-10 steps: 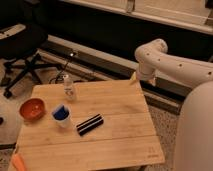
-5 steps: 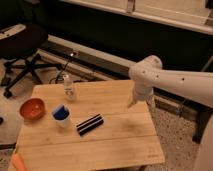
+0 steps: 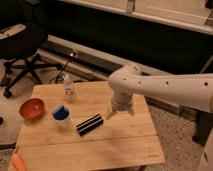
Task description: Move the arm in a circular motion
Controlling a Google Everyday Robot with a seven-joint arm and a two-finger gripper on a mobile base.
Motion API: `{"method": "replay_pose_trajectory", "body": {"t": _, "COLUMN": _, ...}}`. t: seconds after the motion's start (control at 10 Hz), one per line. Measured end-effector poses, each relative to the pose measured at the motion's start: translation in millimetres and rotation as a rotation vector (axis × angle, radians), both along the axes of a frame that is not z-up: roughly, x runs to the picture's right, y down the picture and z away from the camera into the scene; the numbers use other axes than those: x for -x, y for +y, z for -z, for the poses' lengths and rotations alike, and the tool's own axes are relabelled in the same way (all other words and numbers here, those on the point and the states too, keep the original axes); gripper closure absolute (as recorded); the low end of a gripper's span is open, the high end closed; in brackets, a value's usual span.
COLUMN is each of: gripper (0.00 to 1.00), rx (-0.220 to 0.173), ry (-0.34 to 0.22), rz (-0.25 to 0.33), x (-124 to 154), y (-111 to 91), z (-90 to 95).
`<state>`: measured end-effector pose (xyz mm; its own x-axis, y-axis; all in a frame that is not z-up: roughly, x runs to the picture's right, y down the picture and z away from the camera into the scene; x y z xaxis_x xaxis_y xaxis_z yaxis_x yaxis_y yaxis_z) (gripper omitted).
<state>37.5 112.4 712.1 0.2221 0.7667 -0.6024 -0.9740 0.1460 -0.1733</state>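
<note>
The cream-white arm (image 3: 165,89) reaches in from the right edge and bends down at a rounded joint over the wooden table (image 3: 120,150). Its small pale gripper (image 3: 120,114) hangs well above the table's right middle, pointing down. The two fingers are spread apart and hold nothing. The gripper is a little right of a black bar-shaped object (image 3: 90,125) and does not touch it.
On the table stand a clear plastic bottle (image 3: 69,88), a white cup with something blue inside (image 3: 61,115) and an orange bowl (image 3: 32,108). An orange object (image 3: 18,162) lies at the front left corner. A black office chair (image 3: 22,45) stands at the far left.
The arm has swung from the table's far right edge leftward and forward, so the gripper now hangs over the table's right middle, closer to the black object.
</note>
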Motion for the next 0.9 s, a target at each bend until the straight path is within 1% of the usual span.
{"method": "replay_pose_trajectory", "body": {"t": 0.2, "gripper": 0.20, "rx": -0.086, "ry": -0.167, "rz": 0.056, "x": 71.5, "y": -37.3, "z": 6.8}}
{"method": "replay_pose_trajectory", "body": {"t": 0.4, "gripper": 0.20, "rx": -0.168, "ry": -0.322, "rz": 0.128, "x": 132.0, "y": -75.5, "z": 15.7}}
{"method": "replay_pose_trajectory", "body": {"t": 0.5, "gripper": 0.20, "rx": -0.198, "ry": -0.371, "rz": 0.156, "x": 151.8, "y": -89.7, "z": 18.3}}
{"method": "replay_pose_trajectory", "body": {"t": 0.6, "gripper": 0.20, "rx": -0.259, "ry": -0.444, "rz": 0.211, "x": 180.8, "y": -119.2, "z": 17.2}}
{"method": "replay_pose_trajectory", "body": {"t": 0.7, "gripper": 0.20, "rx": -0.285, "ry": -0.463, "rz": 0.235, "x": 189.2, "y": -134.1, "z": 12.4}}
{"method": "replay_pose_trajectory", "body": {"t": 0.8, "gripper": 0.20, "rx": -0.313, "ry": -0.469, "rz": 0.258, "x": 193.2, "y": -152.9, "z": 2.4}}
{"method": "replay_pose_trajectory", "body": {"t": 0.9, "gripper": 0.20, "rx": -0.341, "ry": -0.454, "rz": 0.271, "x": 187.4, "y": -175.3, "z": -14.0}}
